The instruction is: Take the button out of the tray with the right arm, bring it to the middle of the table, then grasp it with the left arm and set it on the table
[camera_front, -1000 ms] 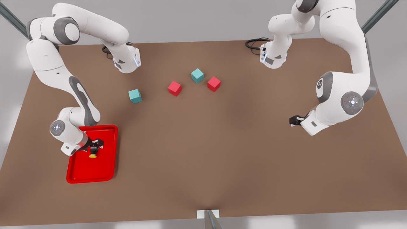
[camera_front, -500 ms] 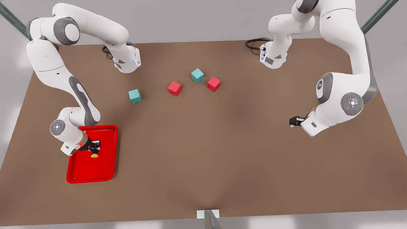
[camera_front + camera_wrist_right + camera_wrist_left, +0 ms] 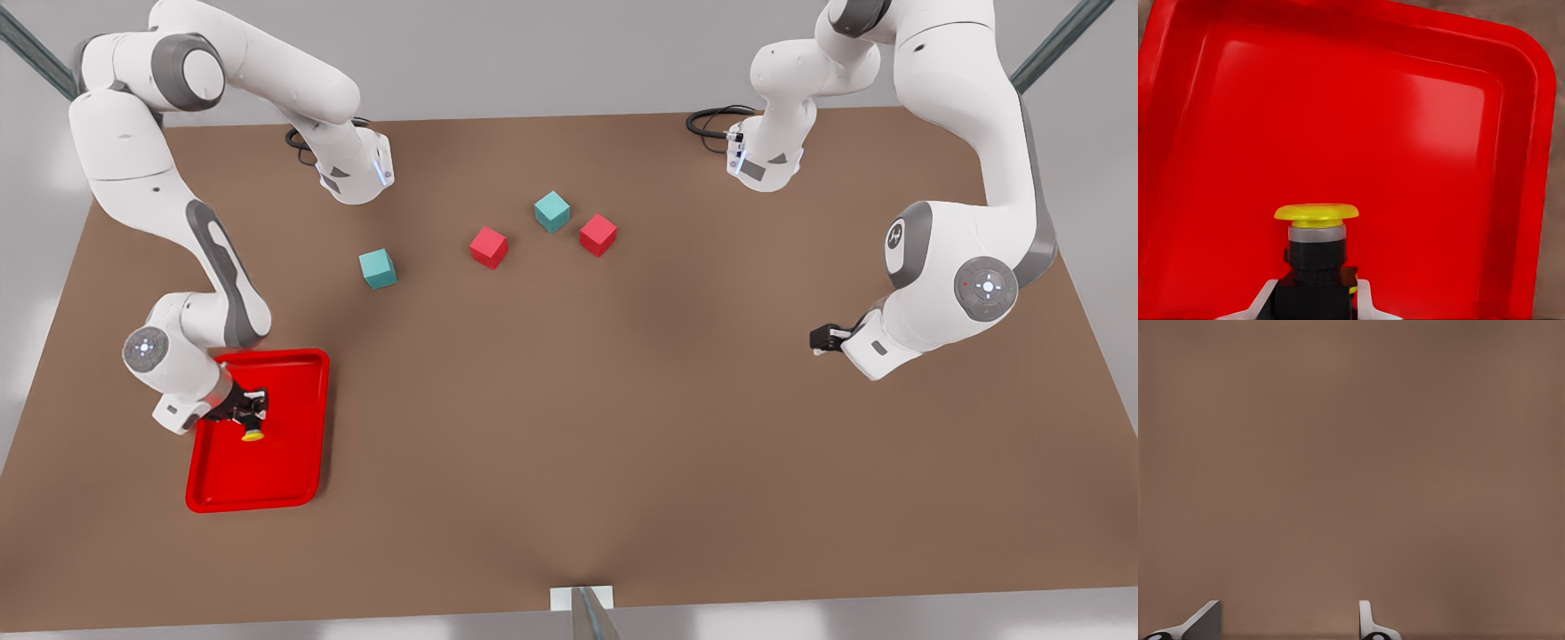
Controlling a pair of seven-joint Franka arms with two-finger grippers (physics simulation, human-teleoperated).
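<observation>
The button (image 3: 252, 434), a yellow cap on a black base, is over the red tray (image 3: 267, 484) at the front view's left. My right gripper (image 3: 248, 409) is shut on its black base. In the right wrist view the button (image 3: 1316, 233) sits between the fingers (image 3: 1363, 299) of the right gripper (image 3: 1315, 305), with the tray (image 3: 1405, 133) floor behind it. My left gripper (image 3: 822, 339) waits over the brown table (image 3: 569, 400) at the front view's right. In the left wrist view the left gripper (image 3: 1288, 621) is open above bare table (image 3: 1351, 453).
Two teal cubes (image 3: 377, 268) (image 3: 552, 211) and two red cubes (image 3: 489, 246) (image 3: 598, 234) lie at the far middle of the table. Both arm bases (image 3: 354, 169) (image 3: 763, 160) stand at the far edge. A grey post (image 3: 587, 613) rises at the near edge.
The right gripper's fingers closed on the button's base, and the right wrist then shifted slightly toward the front view's left with the button. The left arm barely moved.
</observation>
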